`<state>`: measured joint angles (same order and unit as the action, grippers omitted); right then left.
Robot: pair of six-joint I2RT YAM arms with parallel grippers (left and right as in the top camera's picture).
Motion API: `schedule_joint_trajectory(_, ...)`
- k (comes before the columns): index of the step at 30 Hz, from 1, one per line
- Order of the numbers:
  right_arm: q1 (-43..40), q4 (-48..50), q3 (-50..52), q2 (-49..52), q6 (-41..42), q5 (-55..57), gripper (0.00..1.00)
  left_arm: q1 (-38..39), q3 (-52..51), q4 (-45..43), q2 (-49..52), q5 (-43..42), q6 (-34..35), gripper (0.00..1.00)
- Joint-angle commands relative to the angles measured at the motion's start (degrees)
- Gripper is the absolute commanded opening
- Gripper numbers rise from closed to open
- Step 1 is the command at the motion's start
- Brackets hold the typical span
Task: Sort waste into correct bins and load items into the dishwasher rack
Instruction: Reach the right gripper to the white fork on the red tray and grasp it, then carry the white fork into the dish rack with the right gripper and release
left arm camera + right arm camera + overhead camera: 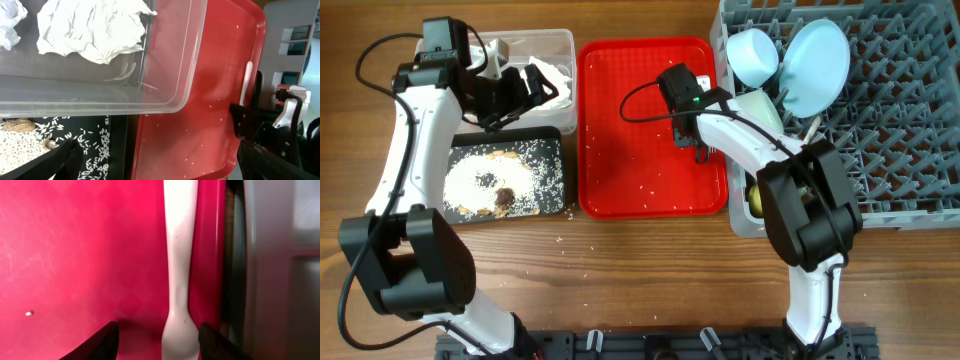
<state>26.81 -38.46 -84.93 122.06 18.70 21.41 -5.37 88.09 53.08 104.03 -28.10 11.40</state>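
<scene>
- One clear tub (569,70)
- One black tray (563,170)
- One red tray (630,130)
- One dishwasher rack (910,130)
- Two crumpled napkins (95,27)
- One light blue plate (820,65), one light blue bowl (752,55)
- One white plastic utensil (179,255)

Your wooden counter (640,290), carrying clear tub (570,80), black tray (552,140), red tray (620,150), grey rack (910,170) beside it, possibly stray crumbs (559,239).

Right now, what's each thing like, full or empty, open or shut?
clear tub, holds crumpled napkins
black tray, holds food scraps
red tray, nearly bare: crumbs and a white utensil
white utensil, lying flat by the rim nearest the rack
dishwasher rack, holds plate and bowl
left hand, open, holding nothing
right hand, open, fingers either side of the utensil
</scene>
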Motion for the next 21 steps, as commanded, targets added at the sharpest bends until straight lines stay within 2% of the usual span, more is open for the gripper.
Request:
schedule_joint_trajectory(1, -0.6, -0.2, -0.3, 2.3, -0.7, -2.1, 0.54, -0.2, 0.3, -0.1, -0.5, 0.2, -0.5, 1.0)
schedule_joint_trajectory(8, -1.0, -3.2, 0.0, 2.5, -0.7, -20.7, 0.54, -0.2, 0.3, -0.1, -0.5, 0.2, -0.5, 1.0)
schedule_joint_trajectory(15, -1.0, -6.6, 0.0, 2.5, -1.9, -26.4, 0.54, -0.2, 0.3, -0.1, -0.5, 0.2, -0.5, 1.0)
schedule_joint_trajectory(21, -1.0, -5.9, 0.0, 2.5, 2.8, -24.0, 0.38, -0.2, 0.3, -0.1, -0.5, 0.2, -0.5, 1.0)
